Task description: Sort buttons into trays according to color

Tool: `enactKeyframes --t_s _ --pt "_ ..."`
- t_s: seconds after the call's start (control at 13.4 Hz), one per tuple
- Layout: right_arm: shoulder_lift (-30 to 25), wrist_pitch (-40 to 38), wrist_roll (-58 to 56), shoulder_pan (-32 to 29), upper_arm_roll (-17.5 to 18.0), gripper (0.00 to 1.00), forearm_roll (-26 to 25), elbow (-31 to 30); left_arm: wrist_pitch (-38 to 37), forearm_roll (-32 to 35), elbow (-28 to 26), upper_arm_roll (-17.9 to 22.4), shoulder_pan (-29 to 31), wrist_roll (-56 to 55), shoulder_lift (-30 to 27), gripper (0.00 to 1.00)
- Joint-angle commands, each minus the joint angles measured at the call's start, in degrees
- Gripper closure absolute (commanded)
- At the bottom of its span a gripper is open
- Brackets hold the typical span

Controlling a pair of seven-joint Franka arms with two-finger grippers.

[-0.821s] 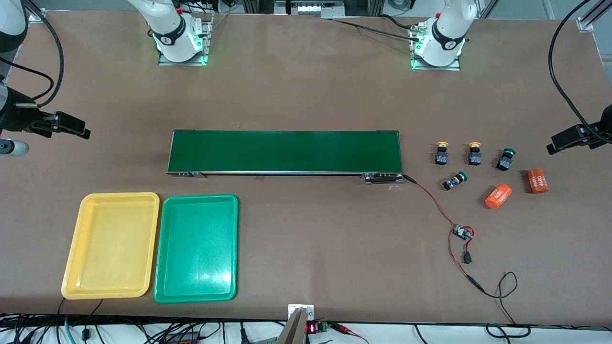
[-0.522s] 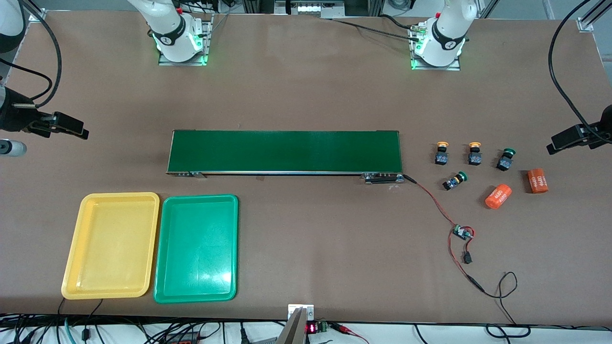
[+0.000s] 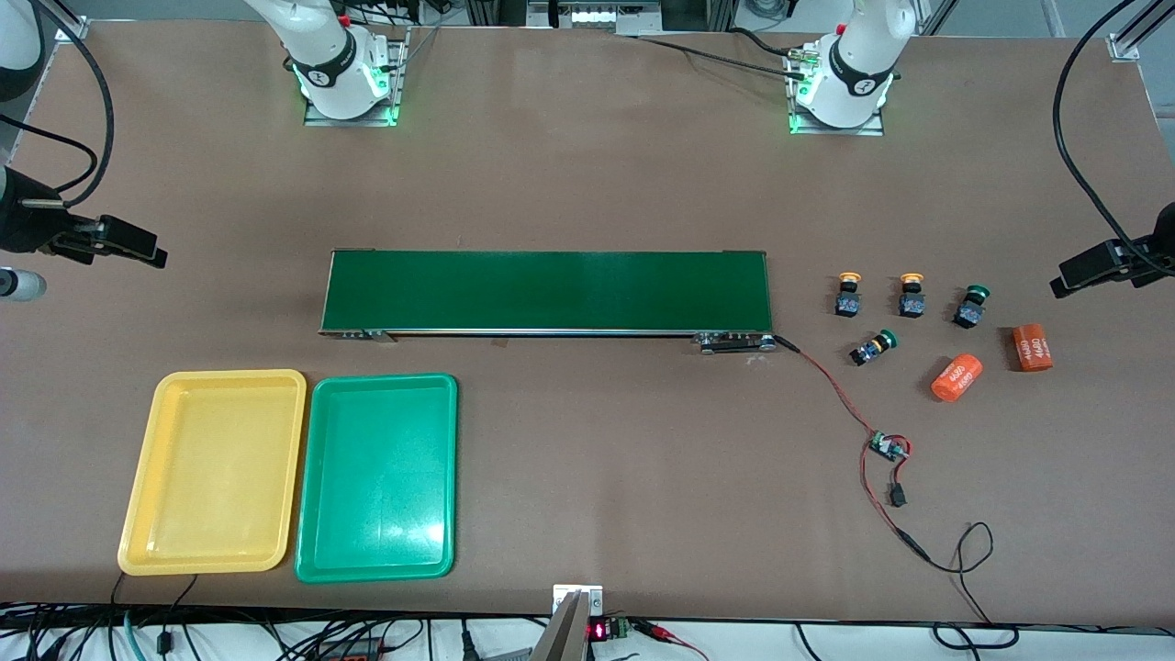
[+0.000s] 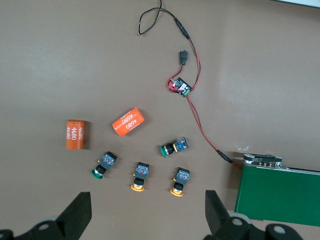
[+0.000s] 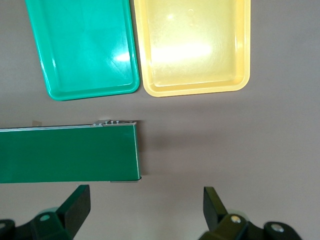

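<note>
Yellow tray (image 3: 213, 473) & green tray (image 3: 376, 477): side by side, narrow gap between, twd right arm's end of table, nearer front camera than conveyor belt (image 3: 546, 292). Nothing in either.

Buttons, 4 pcs, bare table twd left arm's end, beside belt end: yellow-cap button (image 3: 848, 295), second yellow-cap button (image 3: 912, 295) & green-cap button (image 3: 970, 308) in a row; second green-cap button (image 3: 872, 347) tipped on its side, nearer camera.

2 orange cylinders (image 3: 956, 377) (image 3: 1032, 348) lying near buttons.

Left gripper (image 4: 147, 217): up over table by buttons, fingers wide apart, holds nothing.

Right gripper (image 5: 145, 212): over bare table by belt's other end, fingers apart, holds nothing.
</note>
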Motion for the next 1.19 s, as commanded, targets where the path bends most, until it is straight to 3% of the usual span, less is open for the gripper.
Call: enactKeyframes --t_s 0.0,0.67,0.9,1.12 --pt "0.36 -0.83 -0.71 -0.65 0.38 0.00 0.66 0.77 0.42 -1.14 0.15 0.27 -1.37 -0.17 2.79 0.00" --pt "0.45 -1.01 -0.80 -1.08 0.38 0.00 0.57 0.68 3.14 -2.99 -2.14 0.36 -1.81 0.62 14.92 0.00" --pt "0.45 -1.01 -0.80 -1.09 0.38 0.00 0.66 0.68 6.30 -2.99 -6.08 0.45 -1.81 0.62 17.30 0.00" --pt "0.45 -0.92 -0.71 -0.91 0.38 0.00 0.66 0.77 15.94 -3.08 -14.42 0.36 -2.16 0.62 17.31 0.00"
